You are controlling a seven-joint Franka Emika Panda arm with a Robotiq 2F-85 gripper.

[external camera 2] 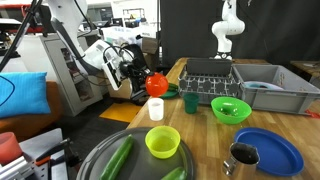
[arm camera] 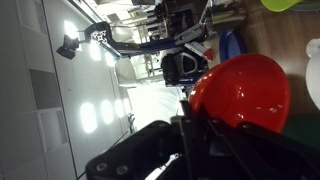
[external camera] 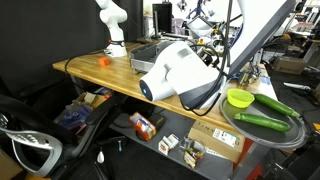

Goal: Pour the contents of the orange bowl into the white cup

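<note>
Clamping the round, glossy orange bowl (external camera 2: 157, 84), your gripper (external camera 2: 146, 80) holds it just above the plain cylindrical white cup (external camera 2: 156, 108). Only the wrist view shows the bowl's smooth plastic shine closely.

- Glossy, smooth plastic on the orange bowl (arm camera: 245, 92).
- Plain matt finish on the white cup (external camera 2: 156, 109).
- Smooth wood for the table (external camera 2: 200, 128).
- Shiny plastic on the blue plate (external camera 2: 278, 148).
- Polished metal on the small cup (external camera 2: 243, 157), near right.
- Soft-sheen plastic on the yellow-green bowl (external camera 2: 163, 141).
</note>
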